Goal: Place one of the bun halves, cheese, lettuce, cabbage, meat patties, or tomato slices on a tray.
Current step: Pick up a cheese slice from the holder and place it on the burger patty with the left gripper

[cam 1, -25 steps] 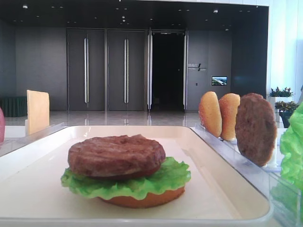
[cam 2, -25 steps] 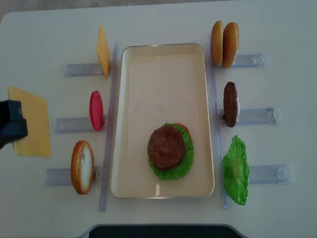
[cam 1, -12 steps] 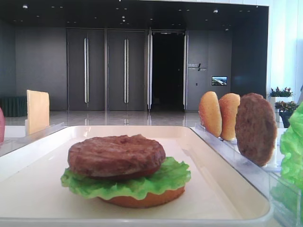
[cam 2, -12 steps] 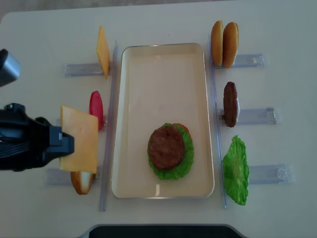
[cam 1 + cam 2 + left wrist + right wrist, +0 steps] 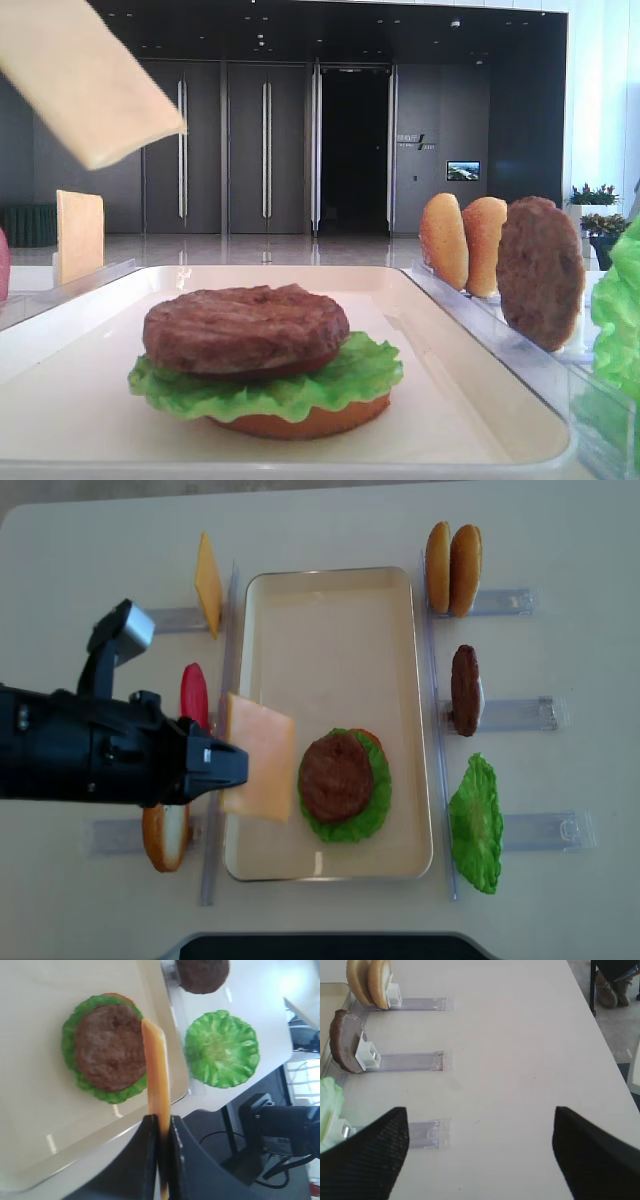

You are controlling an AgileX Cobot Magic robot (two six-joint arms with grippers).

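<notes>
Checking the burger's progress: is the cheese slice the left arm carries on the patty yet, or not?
Not yet. The cheese slice hangs pinched in the left gripper, over the tray's left part, beside the patty.

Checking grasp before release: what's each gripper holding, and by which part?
Left gripper pinches the cheese slice by one edge, jaws shut on it. Right gripper is open and holds nothing.
</notes>
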